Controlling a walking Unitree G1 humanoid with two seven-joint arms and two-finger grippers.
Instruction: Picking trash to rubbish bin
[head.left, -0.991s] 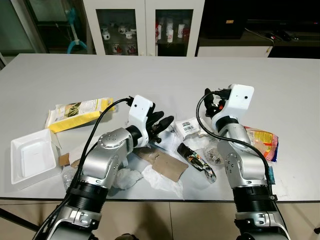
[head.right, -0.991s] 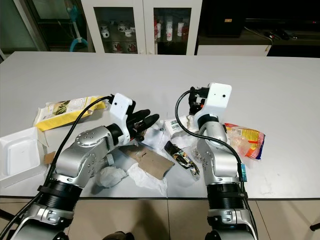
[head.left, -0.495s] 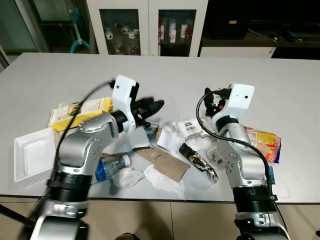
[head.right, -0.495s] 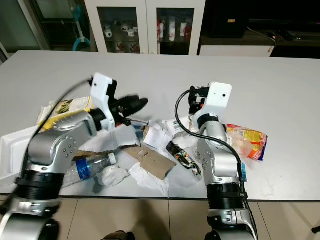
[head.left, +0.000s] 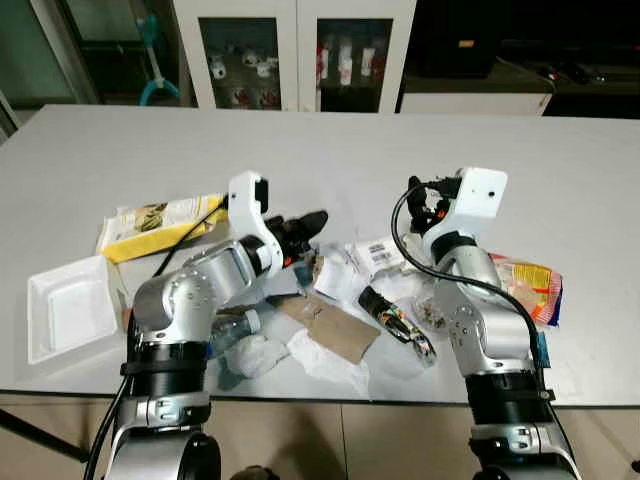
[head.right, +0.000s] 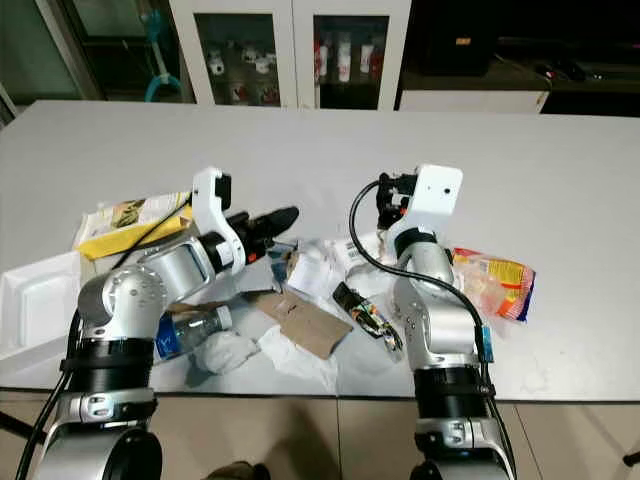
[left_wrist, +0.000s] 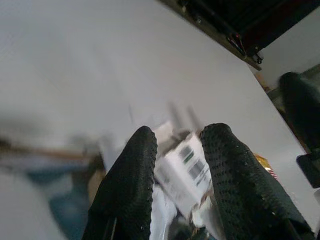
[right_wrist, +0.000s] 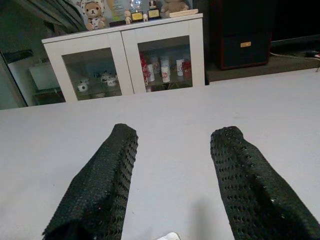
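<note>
Trash lies in a heap near the front edge of the white table (head.left: 330, 150): a brown cardboard piece (head.left: 338, 332), crumpled white tissue (head.left: 256, 352), a white labelled paper (head.left: 378, 252), a dark wrapper (head.left: 396, 320) and a clear plastic bottle (head.left: 228, 330). My left gripper (head.left: 312, 220) hovers low over the heap's left side, fingers a little apart with nothing between them; in its wrist view the labelled paper (left_wrist: 182, 167) lies beyond the fingers (left_wrist: 137, 170). My right gripper (head.left: 428, 203) is raised over the heap's right side, open and empty (right_wrist: 175, 132).
A yellow packet (head.left: 160, 222) and a white foam tray (head.left: 70, 315) lie at the left. At the right, an orange snack packet (head.left: 530, 285) sits beside my right arm. A glass-door cabinet (head.left: 300, 55) stands beyond the table's far edge.
My left arm shifted a little and turned its gripper over the heap. The plastic bottle under it is now uncovered. The right arm stayed still.
</note>
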